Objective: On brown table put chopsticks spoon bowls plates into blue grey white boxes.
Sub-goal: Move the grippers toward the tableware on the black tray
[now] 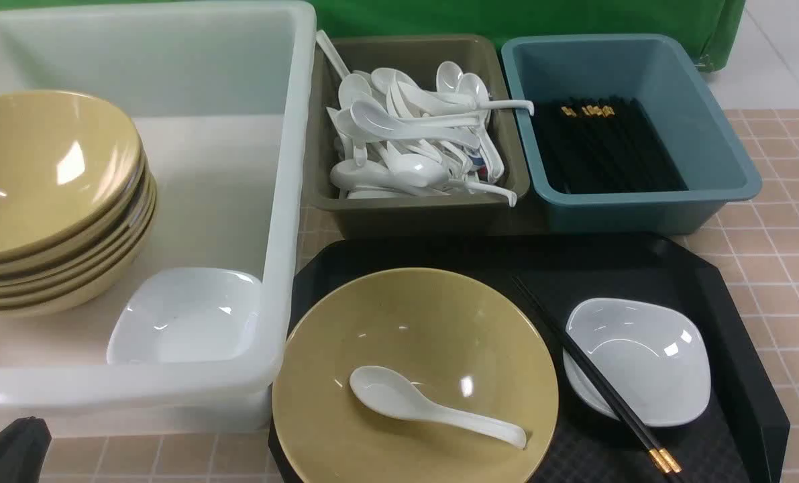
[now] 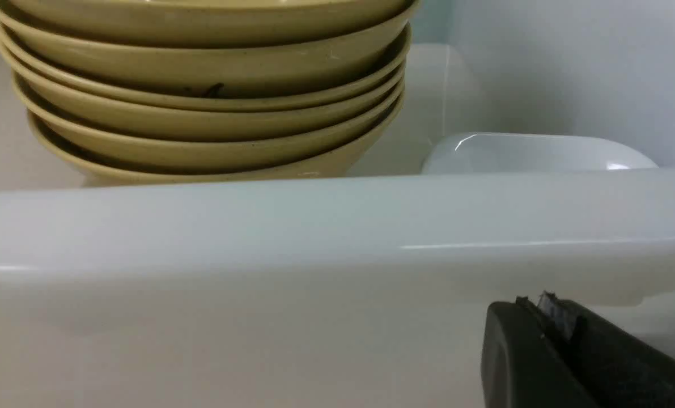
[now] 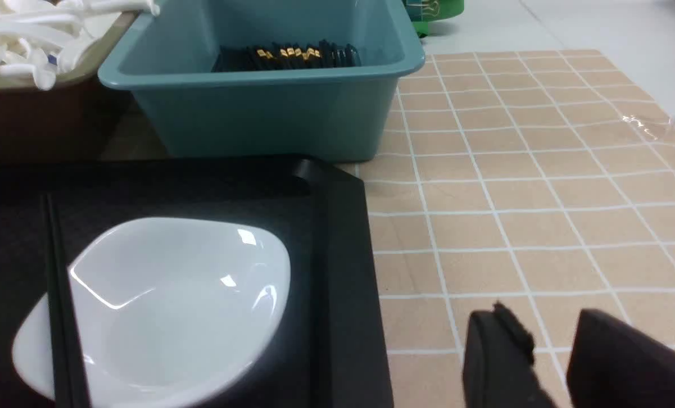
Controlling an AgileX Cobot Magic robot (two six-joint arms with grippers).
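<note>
On the black tray a yellow bowl holds a white spoon. Beside it, a pair of black chopsticks lies across a white plate; plate and chopsticks also show in the right wrist view. The white tub holds several stacked yellow bowls and a white plate. My left gripper is shut and empty, low outside the tub's near wall; it also shows in the front view. My right gripper is open and empty over the brown table, right of the tray.
The grey bin holds many white spoons. The blue bin holds several black chopsticks. Both stand behind the tray. A green cloth hangs at the back. Bare tiles lie right of the tray.
</note>
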